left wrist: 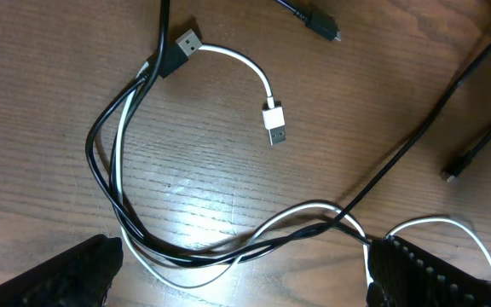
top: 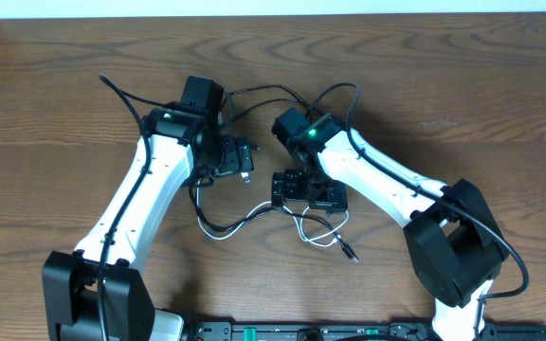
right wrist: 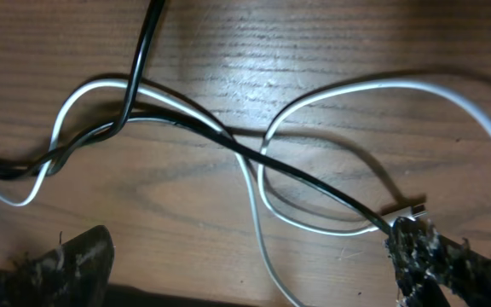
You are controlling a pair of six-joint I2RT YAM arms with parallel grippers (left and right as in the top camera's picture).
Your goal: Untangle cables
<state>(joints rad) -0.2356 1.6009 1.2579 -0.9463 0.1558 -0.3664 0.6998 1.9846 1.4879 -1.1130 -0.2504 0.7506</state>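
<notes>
Both claws hang wide open, holding nothing: the left claw (left wrist: 247, 277) and right claw (right wrist: 254, 271) over the black cable (right wrist: 141, 60) and white cable (left wrist: 250, 65), twisted together on the bench (top: 444, 76) between the arms. They look like light, limp cords; I'd pinch the white one near its free plug (left wrist: 274, 124).

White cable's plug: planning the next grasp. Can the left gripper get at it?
Probably yes: the white plug lies uncovered on the table, and the open left gripper hovers close by.
</notes>
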